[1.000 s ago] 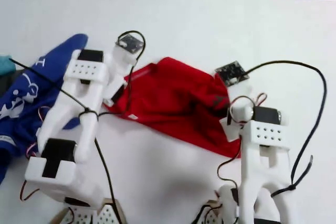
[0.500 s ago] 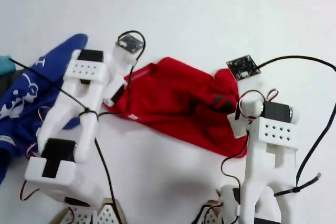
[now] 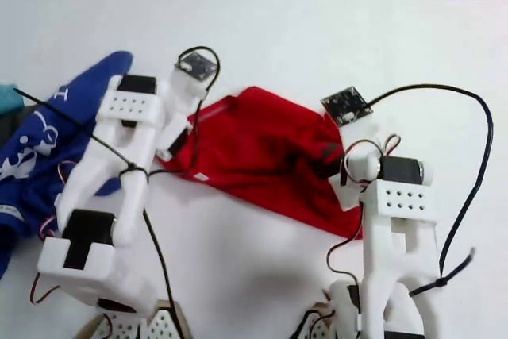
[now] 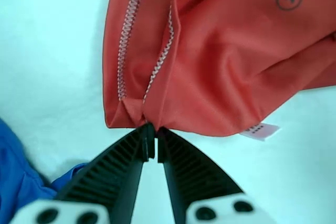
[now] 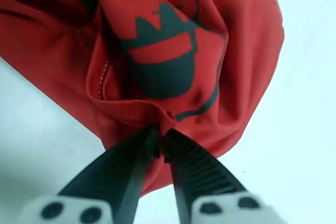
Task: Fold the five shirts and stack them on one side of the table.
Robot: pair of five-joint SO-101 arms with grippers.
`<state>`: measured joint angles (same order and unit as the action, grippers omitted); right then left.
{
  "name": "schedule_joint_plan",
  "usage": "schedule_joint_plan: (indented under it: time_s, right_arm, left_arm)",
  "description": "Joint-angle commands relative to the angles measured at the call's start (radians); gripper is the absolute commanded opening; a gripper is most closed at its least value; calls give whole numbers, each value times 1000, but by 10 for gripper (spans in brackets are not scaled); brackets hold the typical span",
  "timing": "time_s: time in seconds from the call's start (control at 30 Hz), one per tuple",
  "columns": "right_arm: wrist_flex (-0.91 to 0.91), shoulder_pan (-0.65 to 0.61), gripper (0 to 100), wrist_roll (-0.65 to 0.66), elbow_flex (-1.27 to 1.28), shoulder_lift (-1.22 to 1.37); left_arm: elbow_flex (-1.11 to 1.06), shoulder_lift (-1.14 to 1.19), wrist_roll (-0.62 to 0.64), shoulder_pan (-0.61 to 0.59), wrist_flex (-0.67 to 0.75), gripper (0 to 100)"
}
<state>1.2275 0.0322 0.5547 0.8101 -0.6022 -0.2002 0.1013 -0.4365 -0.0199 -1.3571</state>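
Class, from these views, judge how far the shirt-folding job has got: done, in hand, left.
Done: no folded stack visible. In hand: left gripper and right gripper each pinch an end of the rumpled red shirt. Left: folding it, then the crumpled blue shirt beside it, then stacking.

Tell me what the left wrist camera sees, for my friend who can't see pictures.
The left gripper, with black fingers, is pinched shut on the hem of a red shirt with white stitching, bunched on a white table. A small white label sticks out from the shirt's edge, and part of a blue shirt shows beside the gripper.
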Motion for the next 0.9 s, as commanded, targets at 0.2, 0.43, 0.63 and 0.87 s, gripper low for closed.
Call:
schedule_joint_plan:
  time_s: [0.2,0.43,0.63,0.87]
  right_arm:
    - [148,-4,21,-2,-232,-30]
    - [263,-4,20,6,-473,-191]
    - [154,7,20,68,-559,-220]
    - [-117,139,20,37,-565,-220]
  left_arm:
    - [1,-58,-11,-11,11,24]
    - [51,-86,-6,-11,-41,24]
    - [219,-196,-12,-14,-209,24]
    - [390,-358,-12,-75,-247,24]
